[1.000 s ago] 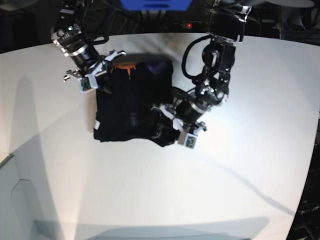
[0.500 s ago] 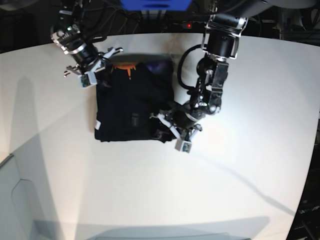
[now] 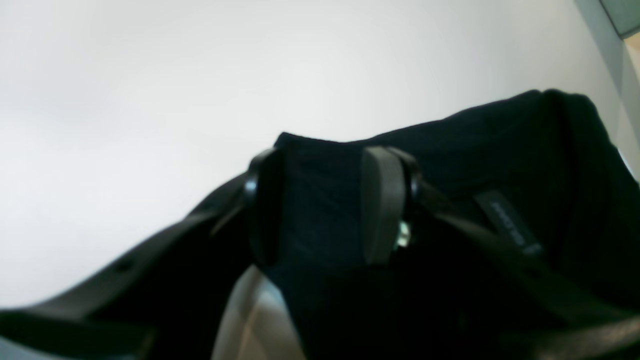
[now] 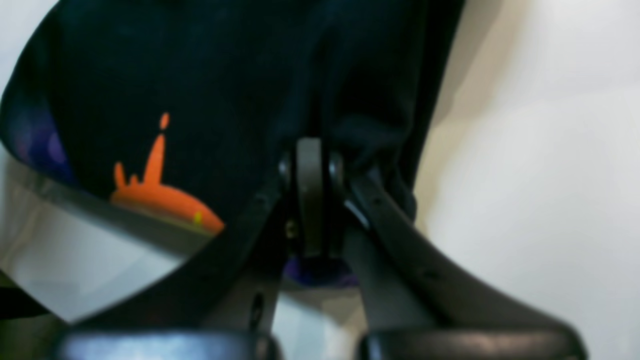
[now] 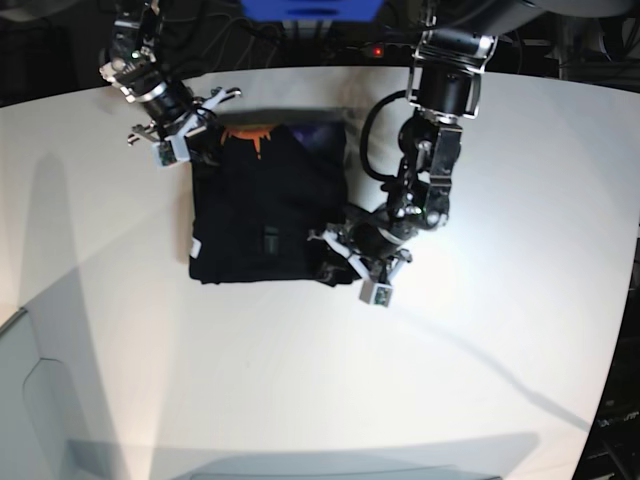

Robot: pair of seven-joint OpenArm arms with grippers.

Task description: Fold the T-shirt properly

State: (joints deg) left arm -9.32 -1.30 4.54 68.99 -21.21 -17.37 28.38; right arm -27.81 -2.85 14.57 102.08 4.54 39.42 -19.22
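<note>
My left gripper is at the near corner of the T-shirt. Its two pads have black cloth between them, but they are still part open and not yet pinching that corner. The T-shirt lies as a folded block on the white table, stretching away from this gripper toward the far side. There my right gripper is pressed tight on the far corner, by the orange print.

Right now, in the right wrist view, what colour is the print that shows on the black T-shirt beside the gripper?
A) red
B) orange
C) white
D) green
B: an orange print shows on the black T-shirt, to the left of the right gripper, whose jaws are pressed together.
</note>
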